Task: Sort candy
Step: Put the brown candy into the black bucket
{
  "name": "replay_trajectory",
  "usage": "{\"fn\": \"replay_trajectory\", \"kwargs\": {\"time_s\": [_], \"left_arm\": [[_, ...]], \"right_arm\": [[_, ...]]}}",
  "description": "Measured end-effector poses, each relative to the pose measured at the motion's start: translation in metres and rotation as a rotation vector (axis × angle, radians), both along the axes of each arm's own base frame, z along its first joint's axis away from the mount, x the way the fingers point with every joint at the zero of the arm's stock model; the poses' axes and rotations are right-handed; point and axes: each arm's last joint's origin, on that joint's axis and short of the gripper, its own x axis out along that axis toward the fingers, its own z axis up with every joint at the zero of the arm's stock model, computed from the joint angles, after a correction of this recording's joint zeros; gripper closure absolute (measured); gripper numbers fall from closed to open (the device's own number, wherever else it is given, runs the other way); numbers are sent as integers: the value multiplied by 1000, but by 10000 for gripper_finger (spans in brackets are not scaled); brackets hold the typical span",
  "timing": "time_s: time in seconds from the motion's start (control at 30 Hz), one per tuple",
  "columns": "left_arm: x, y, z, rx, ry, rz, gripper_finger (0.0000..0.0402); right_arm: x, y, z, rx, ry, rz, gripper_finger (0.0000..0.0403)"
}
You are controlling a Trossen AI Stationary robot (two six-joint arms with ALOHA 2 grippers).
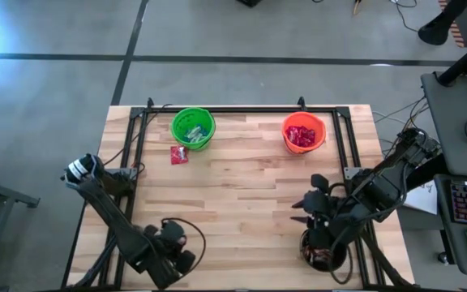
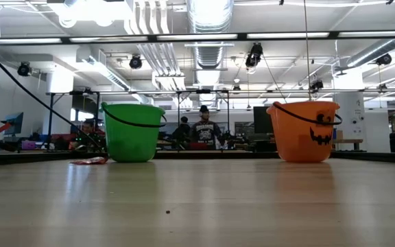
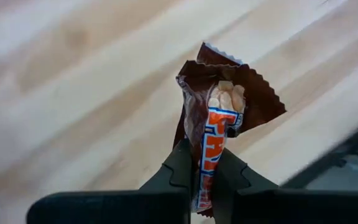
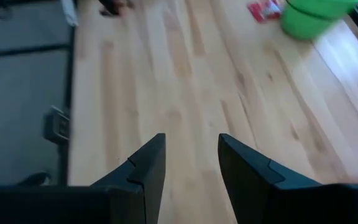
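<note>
The high view looks straight down on the whole table (image 1: 242,195). The low view faces level across it toward the green bucket (image 2: 132,132), also seen overhead and, from farther off, by the right wrist view. The left wrist view sits close above the boards.

Evenly lit from ceiling lights (image 2: 81,10), glaring white in the low view. Strong bluish flare at the overhead view's upper left corner. Soft, faint shadows beneath the buckets (image 2: 132,132) on the table (image 1: 242,203). Motion-smeared wood grain in the left wrist view, yet sharp on the wrapper (image 3: 219,118). Slightly blurred toward the far edge in the right wrist view, table front out of focus down low.
</note>
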Motion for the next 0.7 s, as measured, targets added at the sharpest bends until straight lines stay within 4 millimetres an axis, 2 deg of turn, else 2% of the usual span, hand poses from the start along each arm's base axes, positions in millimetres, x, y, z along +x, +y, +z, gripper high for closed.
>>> {"fn": "replay_trajectory", "kwargs": {"time_s": [0.2,0.53,0.7], "left_arm": [[20,14,47,151,-108,-117,400],[62,59,112,322,-191,-376,400],[73,80,155,419,-289,-491,400]], "right_arm": [[8,6,9,54,-107,34,266],[18,15,24,110,-284,85,266],[20,15,27,112,-315,84,266]]}}
